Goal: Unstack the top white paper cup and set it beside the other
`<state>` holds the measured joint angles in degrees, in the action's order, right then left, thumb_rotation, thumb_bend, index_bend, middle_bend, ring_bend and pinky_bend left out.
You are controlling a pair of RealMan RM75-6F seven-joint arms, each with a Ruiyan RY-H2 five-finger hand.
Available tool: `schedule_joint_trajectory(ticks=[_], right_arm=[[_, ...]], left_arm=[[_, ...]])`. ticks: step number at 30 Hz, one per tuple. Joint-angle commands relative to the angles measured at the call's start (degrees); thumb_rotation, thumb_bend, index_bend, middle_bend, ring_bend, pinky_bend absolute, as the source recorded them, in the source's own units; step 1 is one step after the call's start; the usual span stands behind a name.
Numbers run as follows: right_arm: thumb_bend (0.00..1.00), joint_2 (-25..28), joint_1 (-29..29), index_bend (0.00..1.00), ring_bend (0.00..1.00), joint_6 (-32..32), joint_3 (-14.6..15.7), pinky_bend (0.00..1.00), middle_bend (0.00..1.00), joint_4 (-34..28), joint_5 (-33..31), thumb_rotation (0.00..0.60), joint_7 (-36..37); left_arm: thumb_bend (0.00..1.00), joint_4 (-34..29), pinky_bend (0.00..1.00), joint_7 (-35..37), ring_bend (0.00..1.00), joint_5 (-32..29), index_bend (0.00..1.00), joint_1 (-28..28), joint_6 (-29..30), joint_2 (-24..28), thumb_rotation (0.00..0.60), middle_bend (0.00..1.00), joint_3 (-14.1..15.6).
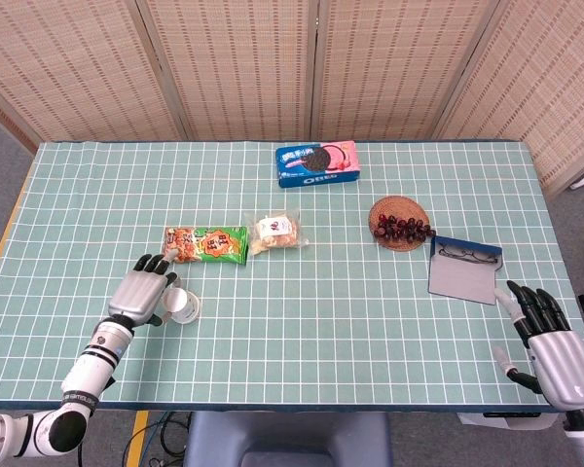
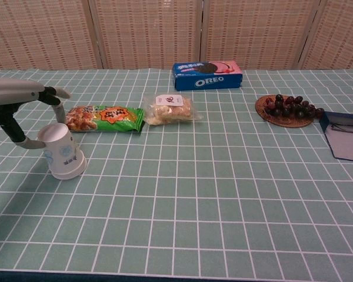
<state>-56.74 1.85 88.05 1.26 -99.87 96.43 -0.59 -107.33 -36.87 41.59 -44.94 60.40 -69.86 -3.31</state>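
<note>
Near the front-left of the green grid-patterned tablecloth (image 1: pixel 302 321), the white paper cup stack with blue print (image 2: pixel 62 151) stands upside down, wide rim on the cloth and narrow base up, leaning a little. From the chest view it reads as one nested unit; no second cup stands apart anywhere on the table, so the unstacking looks not yet done. The left hand (image 1: pixel 143 293) sits just beside the stack on its outer side, fingers (image 2: pixel 56 93) partly curled around the upper part; a lower finger appears to touch the cup wall near the top edge, but whether it truly pinches the top cup or only rests against it I cannot tell. The right hand (image 1: pixel 548 348) hovers at the table's front-right edge, well apart from the cups, fingers spread and holding nothing.

By my reading the task is at its opening step: securing the upper cup. What remains is lifting that cup free of the lower one, then setting it on the cloth next to its partner. Bare cloth lies in front of and to the right of the stack, short of the green and orange snack packet (image 1: pixel 205 243), which seems a sensible landing place
</note>
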Motion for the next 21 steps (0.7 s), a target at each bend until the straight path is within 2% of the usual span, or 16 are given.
schedule_joint_trajectory(ticks=[1, 21], right_arm=[[0.34, 0.1, -0.1, 0.05, 0.0, 0.2, 0.1, 0.0, 0.0, 0.0, 0.2, 0.6, 0.2], [0.34, 0.3, -0.1, 0.05, 0.0, 0.3, -0.1, 0.0, 0.0, 0.1, -0.2, 0.6, 0.9]], left_arm=[[0.3, -1.3, 0.0, -1.2, 0.0, -1.0, 0.44, -0.4, 1.1, 0.4, 0.6, 0.0, -0.1], [0.3, -16.4, 0.0, -12.2, 0.0, -10.0, 0.44, -4.6, 11.3, 5.9, 0.6, 0.0, -2.6]])
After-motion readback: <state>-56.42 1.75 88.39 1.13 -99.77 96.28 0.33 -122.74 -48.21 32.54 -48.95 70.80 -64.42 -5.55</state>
